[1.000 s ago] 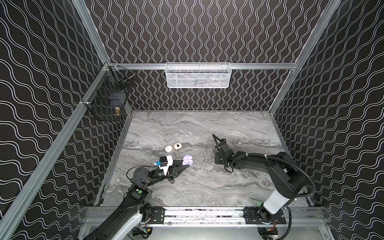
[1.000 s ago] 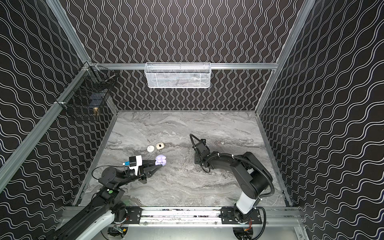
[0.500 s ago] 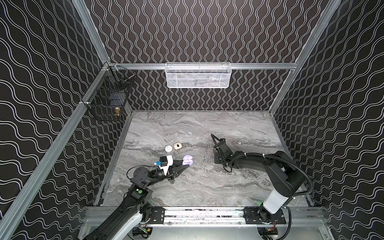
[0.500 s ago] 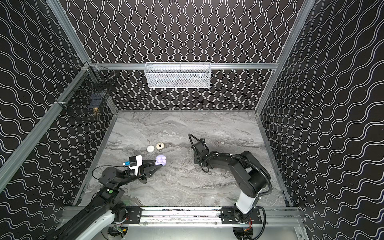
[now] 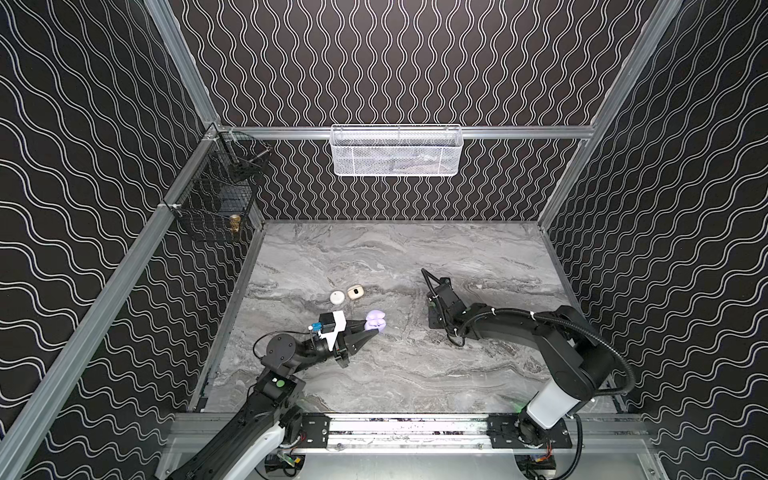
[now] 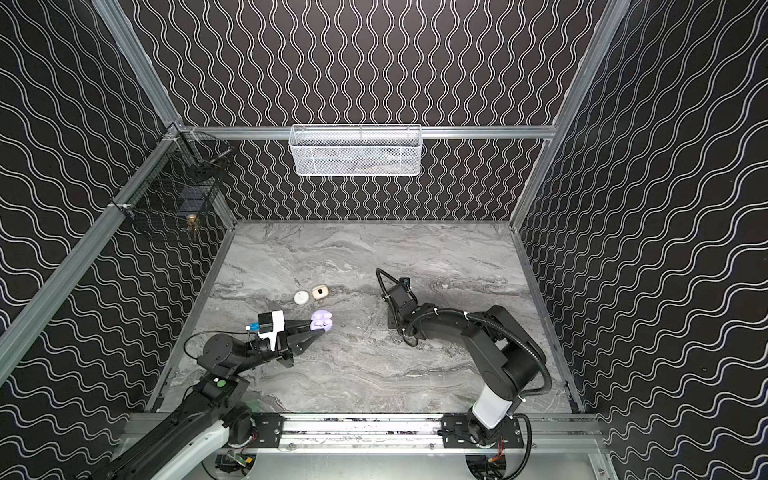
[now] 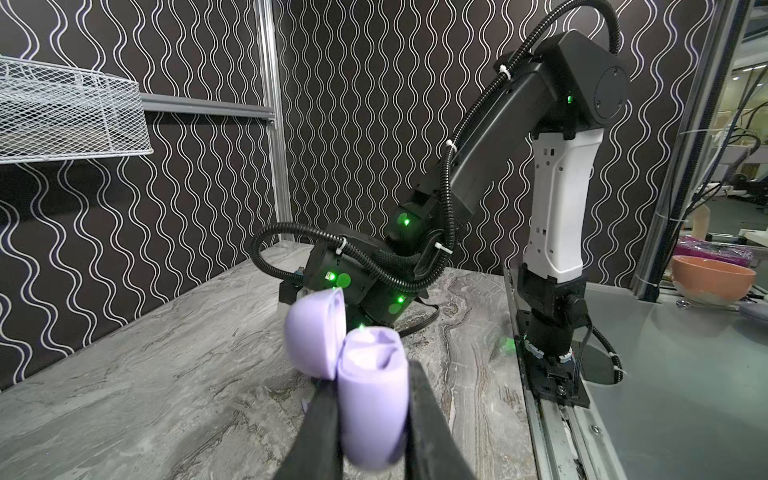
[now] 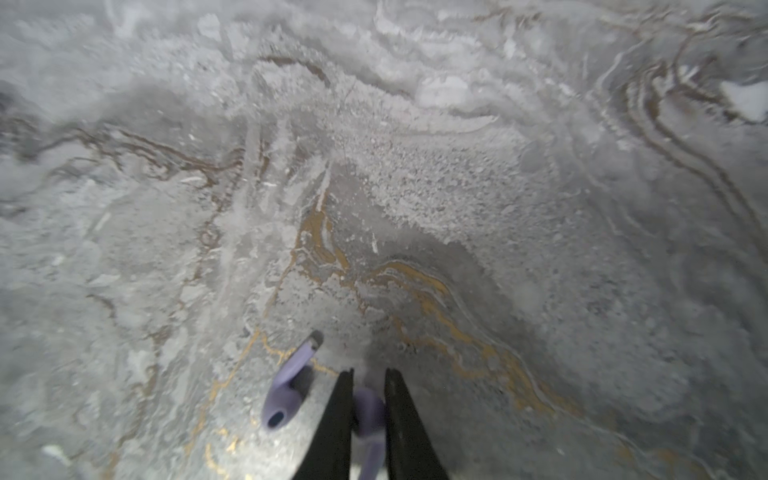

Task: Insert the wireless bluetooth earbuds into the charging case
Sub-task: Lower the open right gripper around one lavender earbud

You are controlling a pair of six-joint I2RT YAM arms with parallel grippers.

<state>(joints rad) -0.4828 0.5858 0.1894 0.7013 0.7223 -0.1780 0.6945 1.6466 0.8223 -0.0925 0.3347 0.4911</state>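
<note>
The right gripper (image 8: 369, 374) is closed to a narrow gap on a lavender earbud (image 8: 368, 409). The earbud is pinched between the two black fingers (image 8: 336, 424) close over the marble table (image 8: 498, 208), and it is too blurred for its stem to be made out. A second earbud (image 8: 291, 384), also lavender, lies flat on the table just beside the gripper and apart from the nearer finger. Its stem end lies further from the camera than its bud end. In both top views these fingers and both earbuds are hidden beneath the downturned wrist of the right arm (image 5: 446, 301), which is bent low over the table right of the middle.

The left gripper (image 7: 372, 380) is clamped on a lavender case (image 7: 372, 411), gripped across its two sides with the opening turned upward. The lid (image 7: 311, 336) is hinged open and stands beside the opening. The case is held up in the air, well clear of the table.

In both top views the case is found left of the middle, well apart from the right wrist, with bare marble between them. Further back, near the case but not touching it, a white case (image 5: 337, 296) and a beige case (image 5: 355, 291) are set side by side. A white mesh basket (image 5: 395, 162) is hung on the back rail.
</note>
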